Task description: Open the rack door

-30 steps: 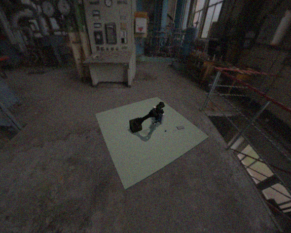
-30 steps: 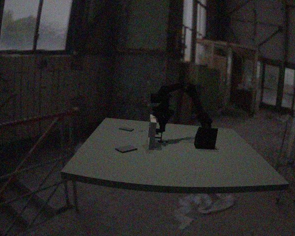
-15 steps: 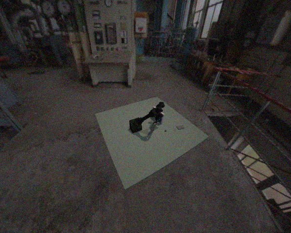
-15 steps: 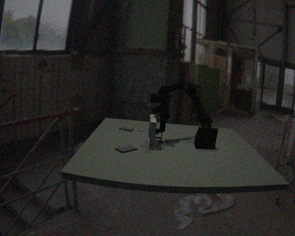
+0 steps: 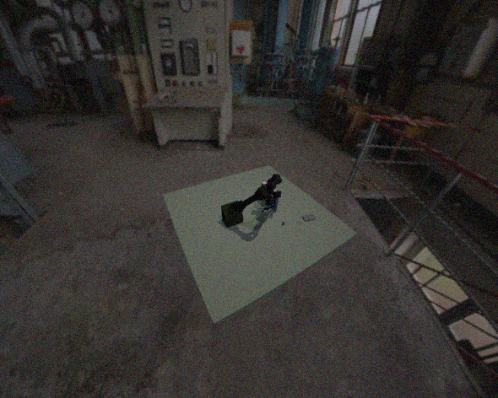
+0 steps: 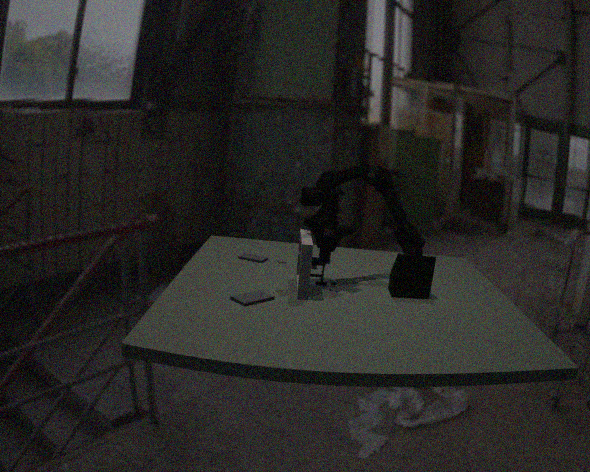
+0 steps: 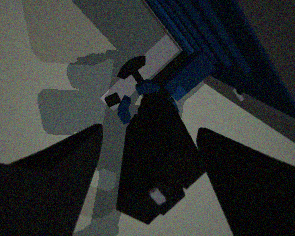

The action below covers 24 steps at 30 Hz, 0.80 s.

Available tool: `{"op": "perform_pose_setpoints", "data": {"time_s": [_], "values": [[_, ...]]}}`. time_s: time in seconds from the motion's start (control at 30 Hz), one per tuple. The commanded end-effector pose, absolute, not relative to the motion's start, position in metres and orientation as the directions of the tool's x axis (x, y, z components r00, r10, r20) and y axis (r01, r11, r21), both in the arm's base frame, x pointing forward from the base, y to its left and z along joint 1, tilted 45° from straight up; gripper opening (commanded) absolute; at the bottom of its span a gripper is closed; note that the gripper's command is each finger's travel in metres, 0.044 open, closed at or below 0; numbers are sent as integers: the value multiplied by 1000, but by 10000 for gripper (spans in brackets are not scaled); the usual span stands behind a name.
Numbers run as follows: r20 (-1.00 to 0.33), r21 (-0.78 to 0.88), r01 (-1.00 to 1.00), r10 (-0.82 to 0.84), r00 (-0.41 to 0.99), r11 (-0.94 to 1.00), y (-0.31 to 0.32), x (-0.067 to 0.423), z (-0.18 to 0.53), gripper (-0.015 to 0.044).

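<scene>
Handle [image 6: 323, 272] [image 7: 157, 155] upright, long axis vert., btwn open claw's [image 5: 265, 208] [image 6: 326, 257] [image 7: 150, 129] fingers.

Two thin flat slabs [image 6: 252, 297] [image 6: 253, 257] lie on tbl. w/ green-gray top [image 5: 240, 273] [image 6: 366, 329], one nearer exterior cam. Crumpled pale sheeting [image 6: 407, 416] on flr. below. Red-topped railing [image 5: 434, 152] [image 6: 72, 241] stands nearby; top view also shows instr. panel [image 5: 189, 46] w/ dials & gauges, plus orange-framed sign [image 5: 240, 41] beside it.
</scene>
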<state>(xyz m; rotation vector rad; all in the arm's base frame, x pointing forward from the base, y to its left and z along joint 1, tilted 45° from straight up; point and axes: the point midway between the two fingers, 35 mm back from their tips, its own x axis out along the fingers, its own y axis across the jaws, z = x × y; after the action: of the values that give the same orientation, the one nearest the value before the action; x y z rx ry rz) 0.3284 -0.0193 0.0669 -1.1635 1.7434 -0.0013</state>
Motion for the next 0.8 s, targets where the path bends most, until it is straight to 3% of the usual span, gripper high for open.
{"op": "perform_pose_setpoints", "data": {"time_s": [0.0,0.27,0.5,0.77], "values": [[-718,-365,-830,-695,-36,421,-19,329,67,292],[-718,-108,-981,-695,-37,163,-19,329,67,292],[-718,127,-989,-695,-37,-79,-19,329,67,292],[-718,149,-984,-695,-37,-102,-19,329,67,292]]}}
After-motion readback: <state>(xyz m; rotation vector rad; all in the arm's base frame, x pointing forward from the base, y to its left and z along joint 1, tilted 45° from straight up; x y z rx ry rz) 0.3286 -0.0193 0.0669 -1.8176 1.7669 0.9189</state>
